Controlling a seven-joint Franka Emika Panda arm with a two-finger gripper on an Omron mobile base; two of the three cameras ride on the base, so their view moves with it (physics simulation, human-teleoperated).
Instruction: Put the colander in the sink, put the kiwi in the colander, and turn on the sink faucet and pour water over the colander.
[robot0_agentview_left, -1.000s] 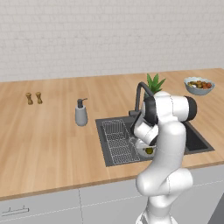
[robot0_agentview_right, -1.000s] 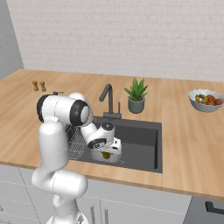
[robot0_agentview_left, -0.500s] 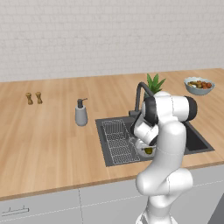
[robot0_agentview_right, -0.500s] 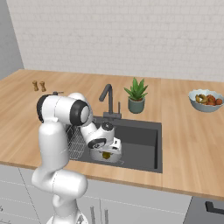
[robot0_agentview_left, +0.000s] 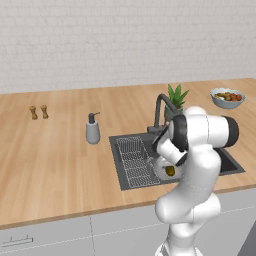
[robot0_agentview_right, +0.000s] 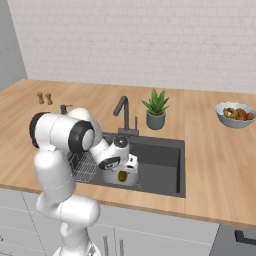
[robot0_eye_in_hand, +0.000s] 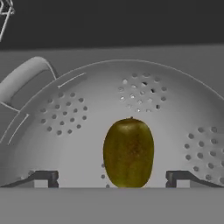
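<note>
1. Kiwi (robot0_eye_in_hand: 128, 152): small olive-brown oval, smooth and slightly glossy, standing on end inside the colander (robot0_eye_in_hand: 87, 109); seen also as a small dark-green spot in the bowl in the left base view (robot0_agentview_left: 170, 171) and right base view (robot0_agentview_right: 122, 176).
2. Colander: round pale grey metal bowl, clusters of fine holes across the inner wall, a small looped handle on the rim at upper left in the hand view; resting in the sink (robot0_agentview_right: 165, 165), toward its front, just beside the wire rack (robot0_agentview_left: 132, 160).
3. Sink: dark grey rectangular basin sunk into the wooden tabletop (robot0_agentview_left: 55, 150).
4. Faucet (robot0_agentview_right: 124, 112): dark grey, tall arched spout, at the back edge of the sink.
5. Claw (robot0_eye_in_hand: 112, 177): spread wide, fingertips (robot0_eye_in_hand: 43, 177) well apart on either side of the kiwi, not touching it, nothing held; hovering over the colander's opening.
6. Soap bottle (robot0_agentview_left: 92, 131) just left of the sink; potted plant (robot0_agentview_right: 156, 110) behind the sink beside the faucet; fruit bowl (robot0_agentview_right: 235, 114) well to the right of the sink; two small shakers (robot0_agentview_left: 38, 112) far left of the sink near the wall.
</note>
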